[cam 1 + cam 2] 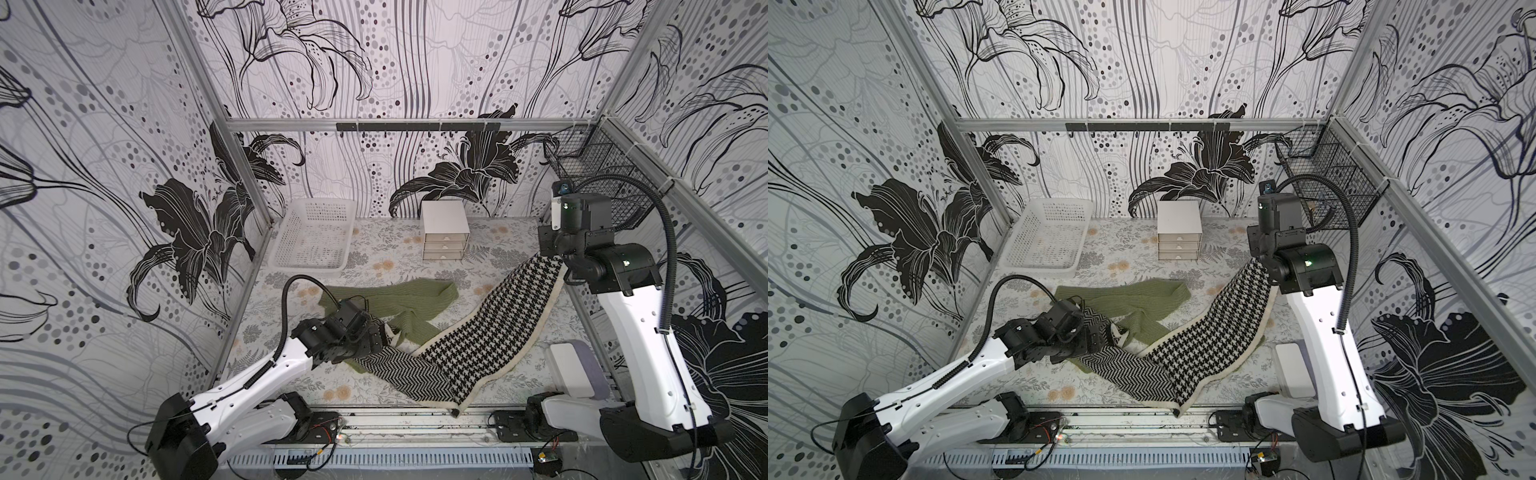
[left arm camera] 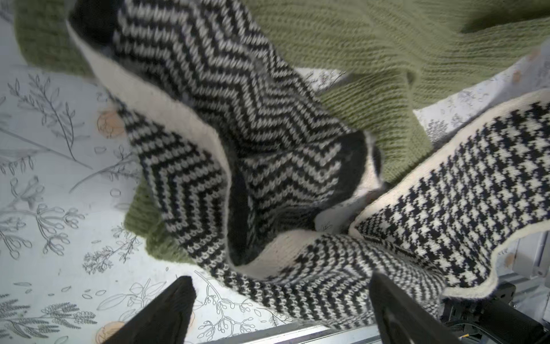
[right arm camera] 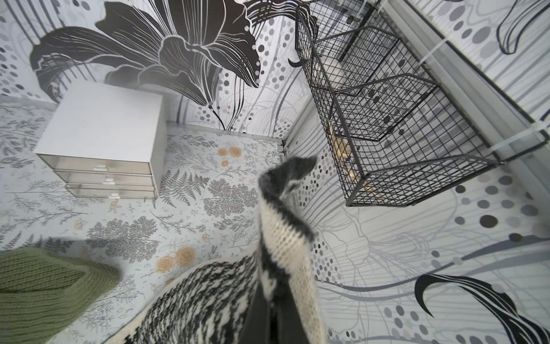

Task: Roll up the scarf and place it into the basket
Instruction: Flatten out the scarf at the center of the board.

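Scarf [image 1: 478, 336] (black-and-white knit, zigzag at one end, check pattern along the rest) strung across the tabletop [image 1: 386, 262] from the front edge up to the right claw [image 3: 269, 300], lying partly over a green scarf [image 1: 399, 299]. Judged soft, limp and light, more clingy than slippery; likely to sag and unroll unless pinched through all layers at a short end. Right claw clamped on the far end, held clear of the tabletop. Left claw [image 2: 282, 300] spread wide, low at the crumpled zigzag end; fabric between the fingers [image 2: 172, 312], not pinched. Basket [image 1: 284, 237] at back left, well apart from the scarf.
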`<action>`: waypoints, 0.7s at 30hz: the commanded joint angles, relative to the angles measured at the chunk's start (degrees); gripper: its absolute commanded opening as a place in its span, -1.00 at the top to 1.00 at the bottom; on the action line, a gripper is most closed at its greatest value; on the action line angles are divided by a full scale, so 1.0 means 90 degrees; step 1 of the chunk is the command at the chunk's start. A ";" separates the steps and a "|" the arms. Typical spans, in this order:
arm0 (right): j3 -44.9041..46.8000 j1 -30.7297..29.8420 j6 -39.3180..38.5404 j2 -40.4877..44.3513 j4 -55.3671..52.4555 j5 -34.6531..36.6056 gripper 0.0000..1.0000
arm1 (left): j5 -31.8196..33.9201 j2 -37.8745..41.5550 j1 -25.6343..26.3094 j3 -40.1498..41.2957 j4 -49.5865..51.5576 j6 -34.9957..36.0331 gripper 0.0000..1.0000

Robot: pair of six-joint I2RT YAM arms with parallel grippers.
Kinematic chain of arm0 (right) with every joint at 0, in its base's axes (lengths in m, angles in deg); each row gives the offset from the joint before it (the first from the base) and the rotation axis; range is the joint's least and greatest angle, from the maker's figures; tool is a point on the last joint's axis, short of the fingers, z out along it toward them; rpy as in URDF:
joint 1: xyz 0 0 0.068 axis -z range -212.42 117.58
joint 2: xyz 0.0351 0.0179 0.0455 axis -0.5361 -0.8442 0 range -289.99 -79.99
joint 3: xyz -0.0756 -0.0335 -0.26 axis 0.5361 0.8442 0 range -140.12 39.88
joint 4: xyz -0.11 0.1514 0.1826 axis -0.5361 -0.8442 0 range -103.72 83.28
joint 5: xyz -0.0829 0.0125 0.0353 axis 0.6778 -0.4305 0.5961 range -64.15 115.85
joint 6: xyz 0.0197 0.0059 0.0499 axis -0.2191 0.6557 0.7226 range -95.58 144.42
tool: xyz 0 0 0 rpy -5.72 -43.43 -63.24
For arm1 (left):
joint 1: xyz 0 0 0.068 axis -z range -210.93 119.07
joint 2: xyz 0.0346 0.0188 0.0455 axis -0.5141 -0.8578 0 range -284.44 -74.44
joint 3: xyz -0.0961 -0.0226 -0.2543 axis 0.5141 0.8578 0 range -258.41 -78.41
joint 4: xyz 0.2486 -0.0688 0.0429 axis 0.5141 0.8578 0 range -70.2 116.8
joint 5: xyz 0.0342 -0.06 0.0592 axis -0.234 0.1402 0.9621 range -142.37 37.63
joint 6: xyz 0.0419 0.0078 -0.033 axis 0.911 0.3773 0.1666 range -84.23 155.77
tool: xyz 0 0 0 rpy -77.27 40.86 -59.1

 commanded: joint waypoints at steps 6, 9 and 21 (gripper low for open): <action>0.0067 0.0018 0.0166 0.0328 0.0011 -0.0625 1.00 | 0.1106 -0.0336 0.0032 0.0345 -0.0447 -0.1076 0.18; 0.0056 0.0023 0.0156 0.0441 0.0009 -0.0774 1.00 | 0.1482 -0.0613 0.0029 0.0087 -0.0689 -0.0939 -0.20; 0.0032 0.0018 0.0149 0.0736 -0.0183 -0.0882 1.00 | 0.1279 -0.1067 0.0017 -0.0162 -0.1422 -0.0538 0.70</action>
